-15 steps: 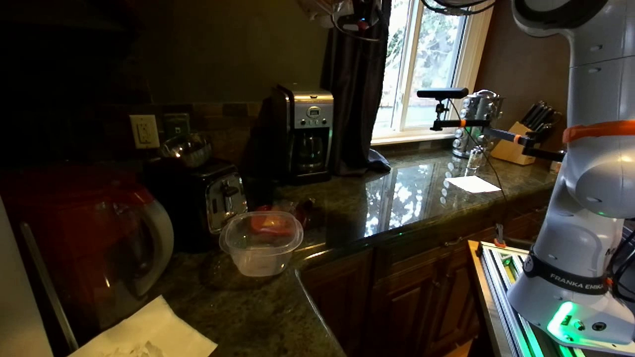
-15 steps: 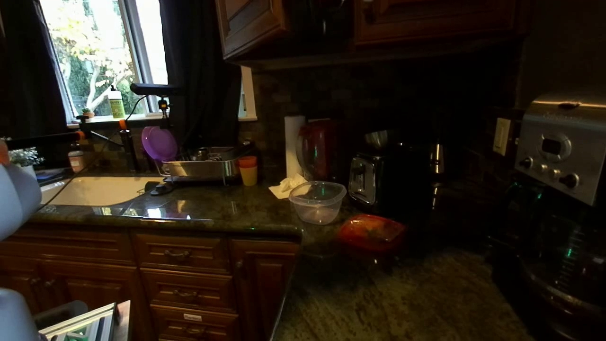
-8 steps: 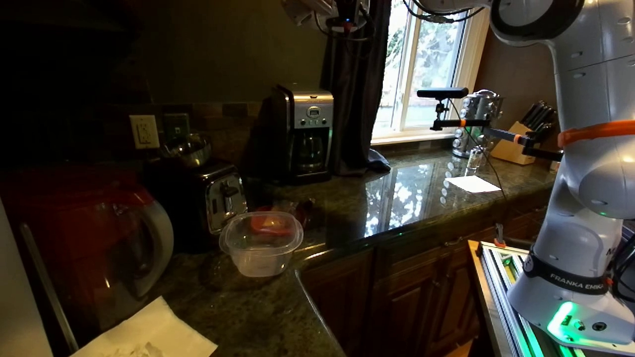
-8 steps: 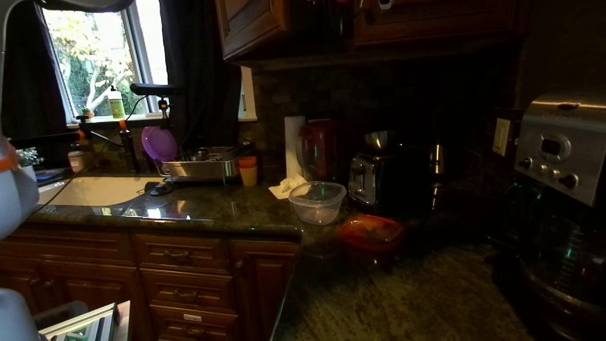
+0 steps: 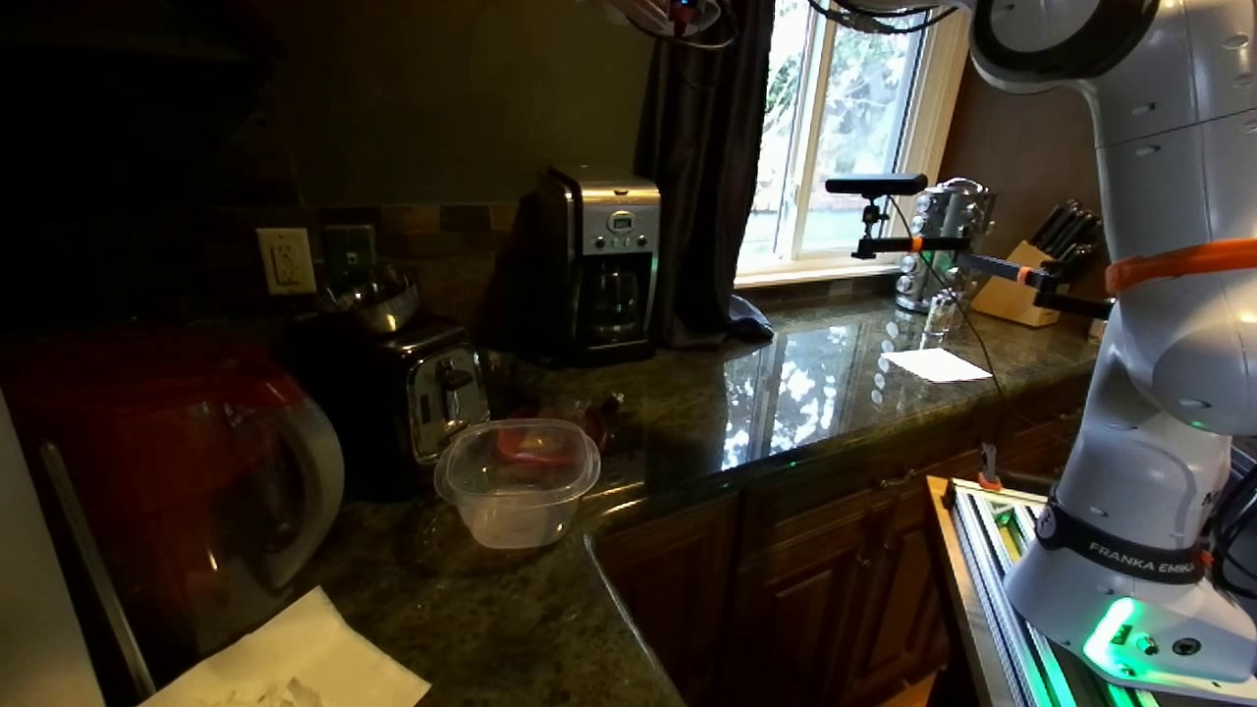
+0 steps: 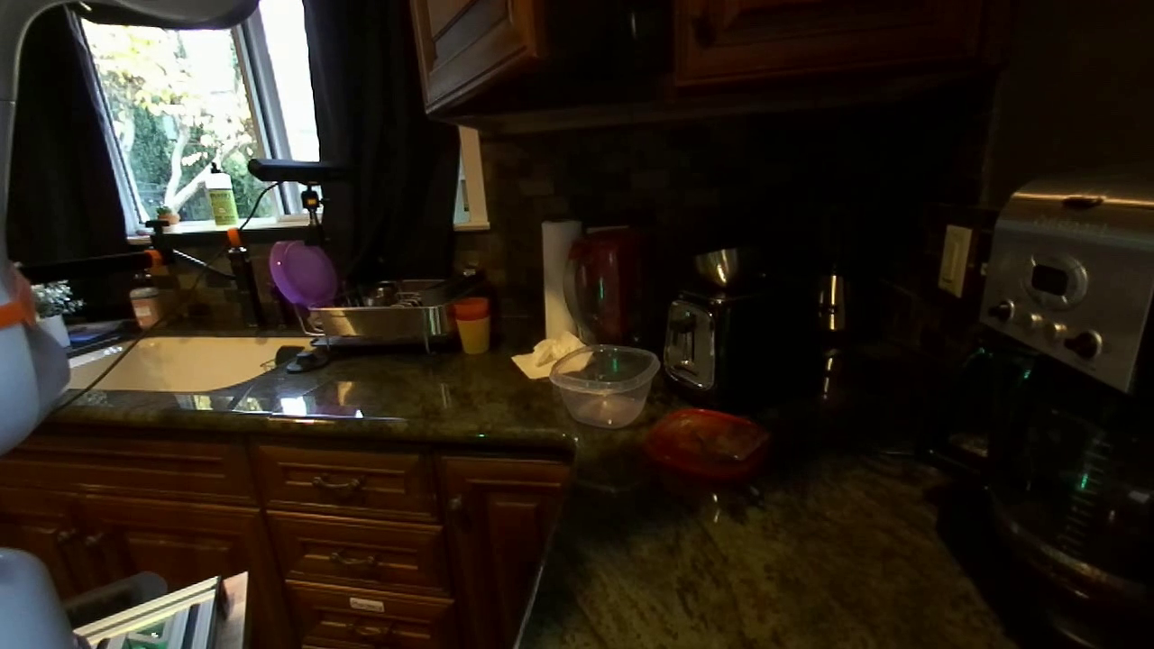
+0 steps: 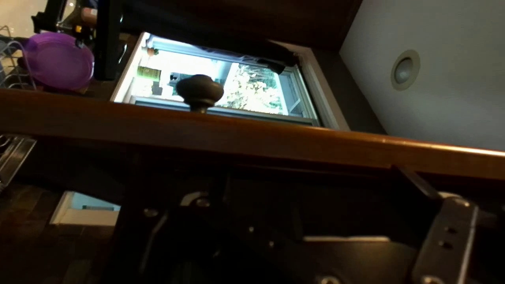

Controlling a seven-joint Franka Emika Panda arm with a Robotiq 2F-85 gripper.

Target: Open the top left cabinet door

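In the wrist view, a brown wooden cabinet door [image 7: 244, 136] stands ajar, seen nearly edge-on across the picture. Its dark round knob [image 7: 200, 91] sticks out on the far side, toward the window. My gripper [image 7: 311, 173] is on the inner side of this door, its fingers wide apart and nothing seen between them. Whether a finger touches the door is too dark to tell. In an exterior view, an angled upper cabinet door [image 6: 482, 54] shows at the top, beside a shut one [image 6: 829, 41]. Only the underside of the hand [image 5: 678, 15] shows at the top edge of an exterior view.
On the counter [image 6: 784, 559] stand a coffee maker [image 6: 1073, 270], a toaster [image 6: 694, 342], a clear container [image 6: 604, 388], a red-lidded container [image 6: 708, 442] and a red pitcher [image 6: 613, 279]. A dish rack [image 6: 388, 320] with a purple plate [image 6: 304, 272] stands by the sink [image 6: 189, 361].
The hand has shifted slightly left and then risen, nearly out of an exterior view. Parts of it seen before the upper cabinets have left the picture. The cabinet doors look unmoved.
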